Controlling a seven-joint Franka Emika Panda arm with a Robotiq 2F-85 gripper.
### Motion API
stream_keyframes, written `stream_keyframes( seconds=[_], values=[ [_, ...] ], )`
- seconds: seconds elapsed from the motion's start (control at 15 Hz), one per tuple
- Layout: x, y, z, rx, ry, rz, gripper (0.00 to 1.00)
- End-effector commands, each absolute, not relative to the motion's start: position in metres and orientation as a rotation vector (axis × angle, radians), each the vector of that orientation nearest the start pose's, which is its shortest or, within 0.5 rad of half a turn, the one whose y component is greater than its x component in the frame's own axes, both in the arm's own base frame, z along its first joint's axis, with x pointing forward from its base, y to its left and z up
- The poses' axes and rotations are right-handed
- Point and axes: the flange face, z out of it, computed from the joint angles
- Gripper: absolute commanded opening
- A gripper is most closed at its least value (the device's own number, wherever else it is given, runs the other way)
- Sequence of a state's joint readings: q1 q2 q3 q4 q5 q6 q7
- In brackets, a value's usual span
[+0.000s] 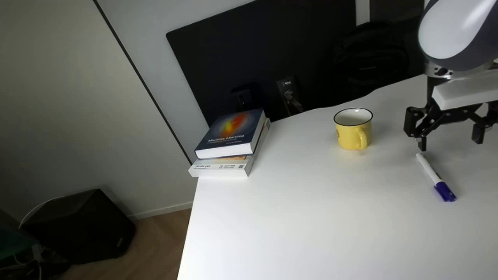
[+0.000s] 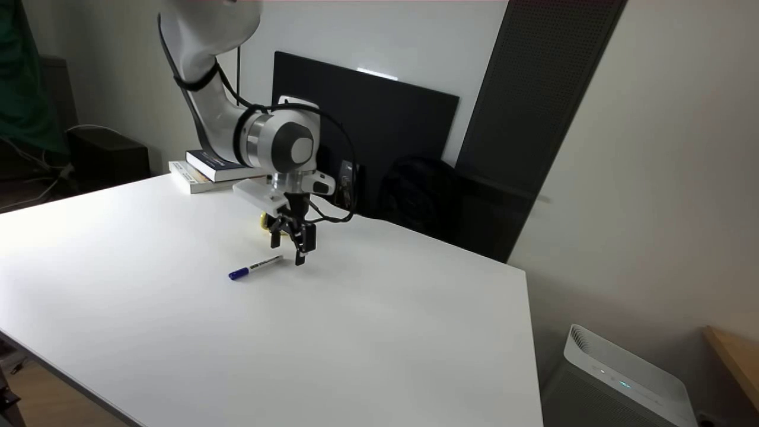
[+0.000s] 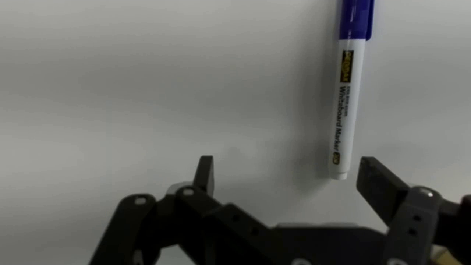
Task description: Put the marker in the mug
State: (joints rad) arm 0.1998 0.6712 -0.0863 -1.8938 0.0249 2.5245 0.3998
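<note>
Spread hand (image 3: 287,160), marker (image 3: 345,106) lying below, off-centre, white end nearest

A black-rimmed yellow mug (image 1: 347,136) stands upright on the white bench (image 1: 303,225). Left of the mug, a "Machine Learning" book (image 1: 232,134) lies on another book (image 1: 220,168). To the mug's right hang the jaws of the robot arm (image 1: 453,33), spread apart, and on that side, nearer the camera, lies a purple-capped white marker (image 1: 434,177).
</note>
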Motion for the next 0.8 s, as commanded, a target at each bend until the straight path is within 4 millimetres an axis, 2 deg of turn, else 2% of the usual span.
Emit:
stream_keyframes(
  seconds=[0.0,0.73],
  values=[
    [0.622,0.076,0.137,-3.165,0.494,0.025,1.0],
    [0.622,0.09,0.126,-3.125,0.505,-0.035,1.0]
  ],
)
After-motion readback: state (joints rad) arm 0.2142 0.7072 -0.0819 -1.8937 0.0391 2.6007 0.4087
